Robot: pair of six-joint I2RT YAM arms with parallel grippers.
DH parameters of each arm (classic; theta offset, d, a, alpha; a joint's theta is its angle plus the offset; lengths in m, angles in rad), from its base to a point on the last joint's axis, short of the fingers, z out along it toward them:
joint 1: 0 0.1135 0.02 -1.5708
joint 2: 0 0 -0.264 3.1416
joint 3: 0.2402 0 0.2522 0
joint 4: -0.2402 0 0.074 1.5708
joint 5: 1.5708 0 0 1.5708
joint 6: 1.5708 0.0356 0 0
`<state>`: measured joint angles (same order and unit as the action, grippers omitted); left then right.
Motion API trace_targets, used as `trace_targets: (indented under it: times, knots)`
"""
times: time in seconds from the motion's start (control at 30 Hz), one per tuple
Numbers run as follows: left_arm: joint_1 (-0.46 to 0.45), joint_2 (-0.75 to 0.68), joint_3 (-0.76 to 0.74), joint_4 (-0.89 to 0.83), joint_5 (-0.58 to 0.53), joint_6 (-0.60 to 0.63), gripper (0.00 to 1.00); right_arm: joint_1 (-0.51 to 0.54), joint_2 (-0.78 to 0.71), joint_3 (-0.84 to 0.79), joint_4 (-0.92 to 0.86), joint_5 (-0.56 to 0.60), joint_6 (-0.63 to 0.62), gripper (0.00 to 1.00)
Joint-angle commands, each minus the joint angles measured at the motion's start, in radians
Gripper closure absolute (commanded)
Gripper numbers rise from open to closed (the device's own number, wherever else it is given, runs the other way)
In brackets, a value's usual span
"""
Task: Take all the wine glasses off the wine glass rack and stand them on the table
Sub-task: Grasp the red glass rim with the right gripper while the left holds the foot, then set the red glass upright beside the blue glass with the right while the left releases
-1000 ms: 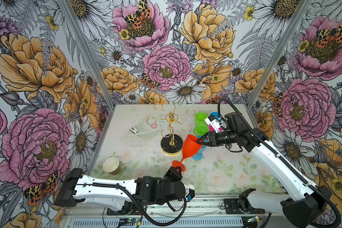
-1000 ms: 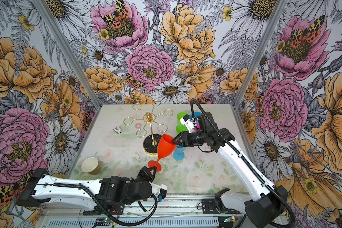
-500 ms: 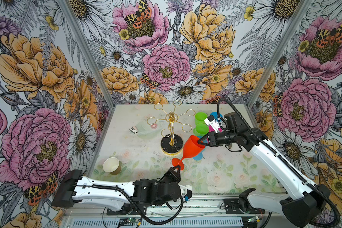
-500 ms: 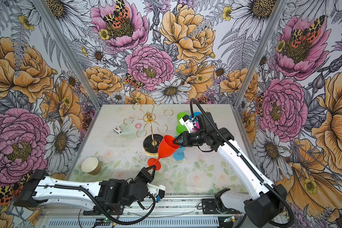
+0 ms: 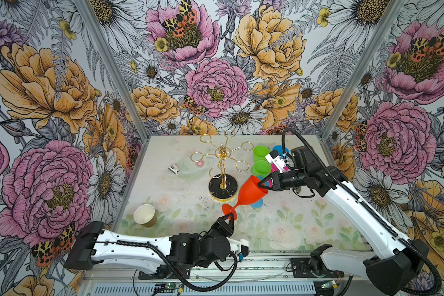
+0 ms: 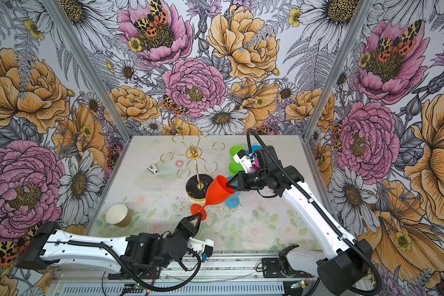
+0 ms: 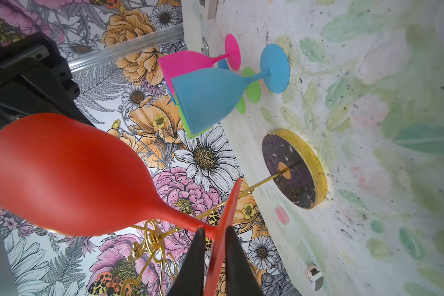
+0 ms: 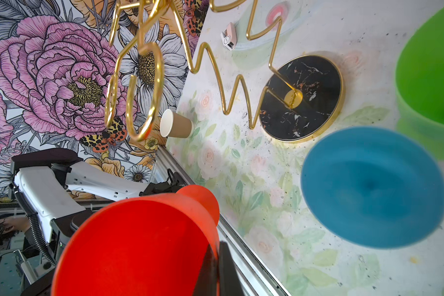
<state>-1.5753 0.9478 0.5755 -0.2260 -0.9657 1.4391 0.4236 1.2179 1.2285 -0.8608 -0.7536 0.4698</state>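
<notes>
Glass off the rack, carried mid-air between the two tools.
The red wine glass (image 5: 251, 191) hung tilted over the middle of the bench (image 5: 292, 225). It was clear of the wine glass rack (image 5: 222, 187), whose loops all stood empty. Its foot pointed to the near edge and its bowl to the right edge. The right tool (image 5: 263, 183) was clenched on the bowl's rim. The left tool (image 5: 228, 217) straddled the foot, fingers a little apart; couldn't tell if it gripped. Removal looked done. Left to do, I'd judge: left tool clears off, glass set down upright, maybe by the other glasses (image 5: 261, 153) toward the far right corner.
</notes>
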Motion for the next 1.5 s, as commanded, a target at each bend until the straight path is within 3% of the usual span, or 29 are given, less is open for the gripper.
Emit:
trace_targets:
  times: [0.0,0.1,0.37,0.6,0.8,0.9,1.1,1.47]
  knots:
    - [-0.005,-0.013,-0.021,0.032,-0.017,-0.032,0.70,-0.008,-0.030,0.000,0.013,-0.015,-0.005,1.00]
    - [-0.005,-0.020,-0.027,0.036,-0.011,-0.067,0.47,-0.011,-0.036,-0.002,0.013,-0.001,-0.006,1.00]
    - [-0.063,-0.031,-0.022,0.030,-0.031,-0.244,0.22,-0.016,-0.080,-0.022,0.002,0.099,-0.038,1.00]
    - [-0.091,-0.065,0.089,-0.015,0.008,-0.596,0.17,-0.007,-0.138,-0.071,-0.048,0.211,-0.100,1.00]
    - [-0.036,-0.131,0.145,-0.096,0.024,-0.939,0.14,0.032,-0.153,-0.079,-0.171,0.457,-0.161,1.00]
    - [0.011,-0.171,0.141,-0.134,0.044,-1.054,0.14,0.039,-0.170,-0.103,-0.195,0.572,-0.159,1.00]
    - [0.165,-0.274,0.103,-0.134,0.155,-1.234,0.13,0.038,-0.200,-0.131,-0.207,0.740,-0.146,1.00]
    - [0.367,-0.377,0.063,-0.176,0.115,-1.387,0.12,0.028,-0.159,-0.110,-0.207,0.944,-0.124,1.00]
